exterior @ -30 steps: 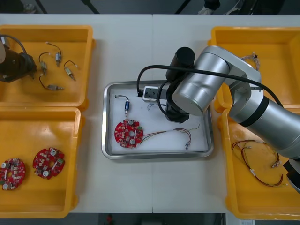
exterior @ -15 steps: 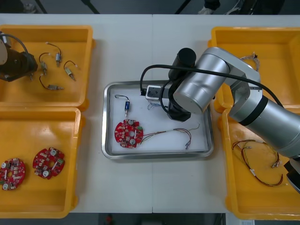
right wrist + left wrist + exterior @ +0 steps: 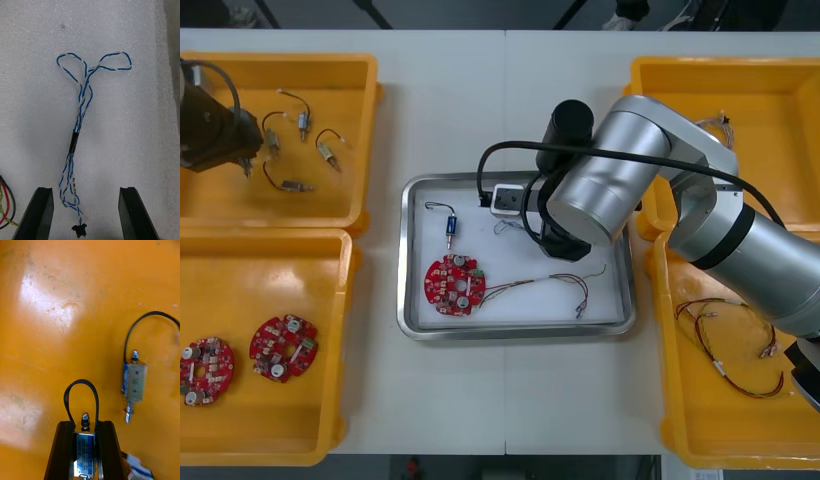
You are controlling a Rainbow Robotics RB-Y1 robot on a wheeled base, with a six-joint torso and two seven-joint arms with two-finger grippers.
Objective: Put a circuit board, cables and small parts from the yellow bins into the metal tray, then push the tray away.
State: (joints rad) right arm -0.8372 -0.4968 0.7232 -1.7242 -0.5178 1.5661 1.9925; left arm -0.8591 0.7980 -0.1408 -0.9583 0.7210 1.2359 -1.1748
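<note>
In the far left yellow bin [image 3: 340,205] my left gripper [image 3: 244,160] is shut on a small metal part [image 3: 84,448] with a black wire loop, held between its fingers [image 3: 64,450]. Another small metal part [image 3: 134,380] lies on the bin floor just beyond. My right arm [image 3: 600,190] hangs over the metal tray [image 3: 510,333]. There my right gripper [image 3: 85,190] stands open above a blue and white twisted cable [image 3: 80,123] lying loose on the white lining. The tray also holds a red circuit board [image 3: 454,284], a small metal part [image 3: 450,228] and a red and yellow cable [image 3: 565,283].
Several small metal parts [image 3: 300,125] lie in the far left bin. Two circuit boards [image 3: 283,348] sit in the near left bin [image 3: 330,400]. Red and yellow cables [image 3: 730,345] lie in the near right bin [image 3: 675,420]. The far right bin [image 3: 650,80] holds cables at its far side.
My left gripper has shut on the small metal part in the bin. My right gripper has opened and let go of the blue and white cable, which now lies in the tray.
</note>
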